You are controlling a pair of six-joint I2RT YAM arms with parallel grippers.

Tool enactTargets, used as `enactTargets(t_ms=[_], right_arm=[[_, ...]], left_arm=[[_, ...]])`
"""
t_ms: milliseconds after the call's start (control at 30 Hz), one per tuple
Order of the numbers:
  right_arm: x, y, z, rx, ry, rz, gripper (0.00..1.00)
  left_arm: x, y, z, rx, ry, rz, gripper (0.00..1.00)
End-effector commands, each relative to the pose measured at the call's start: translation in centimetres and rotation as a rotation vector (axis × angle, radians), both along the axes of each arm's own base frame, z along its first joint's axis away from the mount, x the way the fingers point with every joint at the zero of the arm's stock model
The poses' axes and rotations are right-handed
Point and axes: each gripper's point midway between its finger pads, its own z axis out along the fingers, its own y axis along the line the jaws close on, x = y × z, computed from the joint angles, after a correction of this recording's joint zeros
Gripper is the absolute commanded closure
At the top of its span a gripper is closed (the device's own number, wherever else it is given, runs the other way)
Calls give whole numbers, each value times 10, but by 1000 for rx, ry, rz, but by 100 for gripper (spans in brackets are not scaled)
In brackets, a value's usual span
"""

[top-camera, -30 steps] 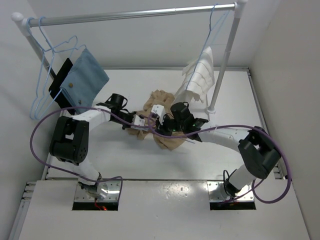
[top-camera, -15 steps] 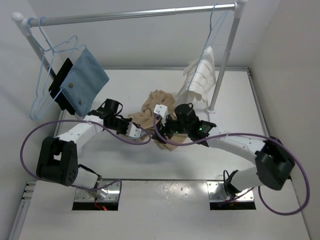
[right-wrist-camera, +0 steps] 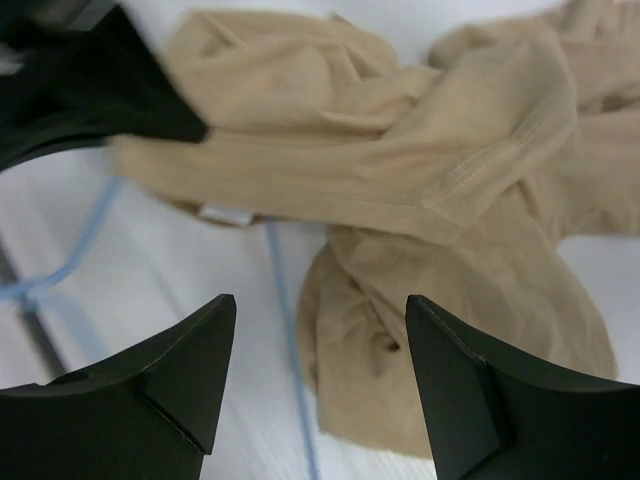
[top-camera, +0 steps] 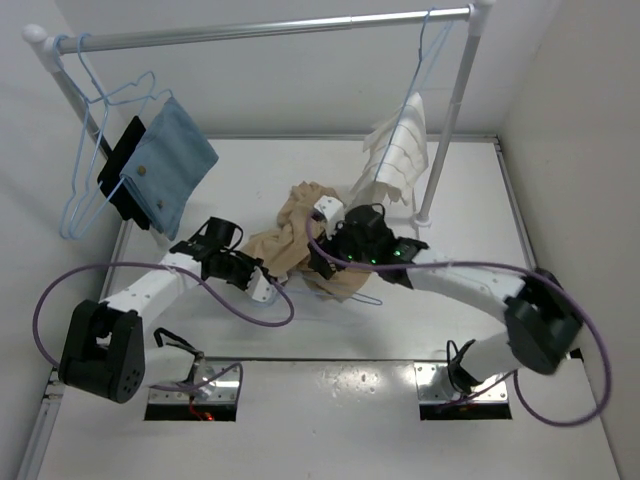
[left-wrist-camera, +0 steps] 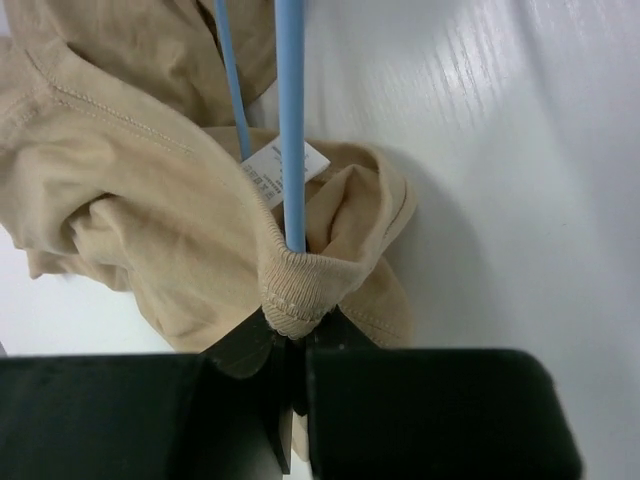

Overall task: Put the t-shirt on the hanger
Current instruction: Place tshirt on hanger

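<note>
While the left gripper [left-wrist-camera: 290, 340] stays out near the middle of the white table [top-camera: 450, 200], its jaws are clenched on the ribbed collar edge of the tan t-shirt [left-wrist-camera: 150, 200]. The fold of rib is pinched right between the two black fingers. A straight pale-blue wire of the hanger [left-wrist-camera: 290, 120] runs down over the shirt's white neck label and disappears behind that pinched collar. A second thin wire lies beside it. Whether the jaws also catch the wire cannot be told.

Seen from above, the t-shirt [top-camera: 300, 245] lies crumpled on the table between the two grippers, with the left gripper [top-camera: 262, 283] at its near-left edge and the right gripper [top-camera: 322, 245] over its right side. The right gripper [right-wrist-camera: 318, 305] is released, its fingers spread wide above the cloth with nothing between them. Below it, hanger wire [right-wrist-camera: 283, 300] lies on the table and passes under the shirt [right-wrist-camera: 400, 170].

Behind, a metal rail [top-camera: 270, 30] carries spare blue hangers [top-camera: 90, 150], a light-blue cloth [top-camera: 170, 160] and a white ribbed cloth [top-camera: 400, 150].
</note>
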Motion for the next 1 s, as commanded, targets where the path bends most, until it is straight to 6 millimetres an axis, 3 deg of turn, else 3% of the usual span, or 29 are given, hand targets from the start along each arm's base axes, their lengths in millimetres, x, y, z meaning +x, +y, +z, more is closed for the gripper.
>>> enactTargets(t_ms=[0, 100, 167, 300, 433, 633, 800, 967], right_arm=[[22, -4, -38, -139, 122, -131, 31], [37, -4, -56, -197, 92, -177, 29], [47, 2, -52, -182, 65, -195, 29], [56, 3, -55, -179, 40, -221, 28], [57, 6, -72, -177, 35, -208, 28], [66, 23, -84, -114, 14, -196, 28], [73, 49, -74, -15, -14, -130, 29], [71, 59, -70, 29, -13, -95, 30]], left_arm=[[-5, -5, 7, -13, -49, -42, 100], [-8, -8, 10, -13, -77, -70, 100], [-11, -7, 6, -8, -74, -78, 100], [-12, -6, 6, -12, -60, -62, 100], [-10, -4, 6, -12, -60, -51, 100], [-1, -6, 17, -55, -51, 4, 100], [1, -4, 18, -60, -36, 30, 100], [0, -4, 17, -66, -17, 52, 100]])
